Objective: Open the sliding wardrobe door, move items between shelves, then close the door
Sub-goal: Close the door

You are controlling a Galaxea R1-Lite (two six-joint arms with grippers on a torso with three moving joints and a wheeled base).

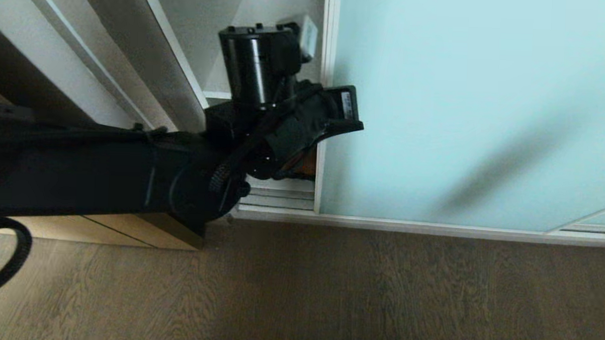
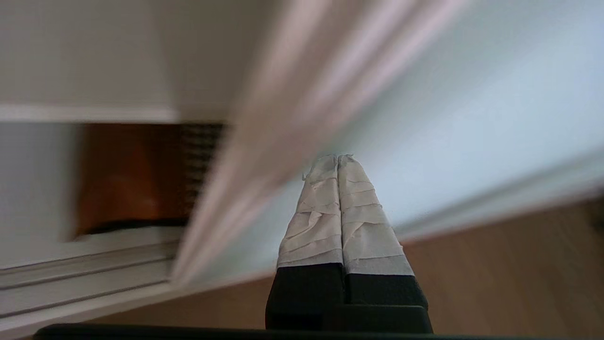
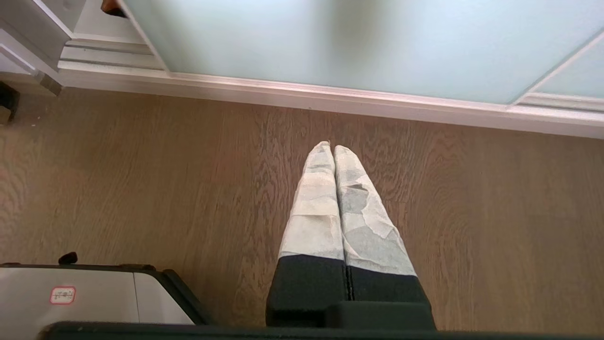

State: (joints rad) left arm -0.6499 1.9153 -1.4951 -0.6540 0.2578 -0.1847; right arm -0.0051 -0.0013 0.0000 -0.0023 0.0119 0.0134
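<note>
Our left hand (image 2: 338, 158) clenched empty at the sliding wardrobe door (image 1: 475, 110) frame edge, well above the track. Items (image 2: 127, 179) sit on the bottom shelf behind. Right hand (image 3: 333, 147) clenched empty above the floor (image 3: 141, 189).

the lowest white shelf (image 2: 37, 189) of the wardrobe carries a rust-brown piece of clothing (image 2: 127, 179) with a dark houndstooth piece just beside it, both resting on its board behind the white floor track (image 1: 276, 197). the track lies on a brown wooden floor (image 1: 378, 293).
</note>
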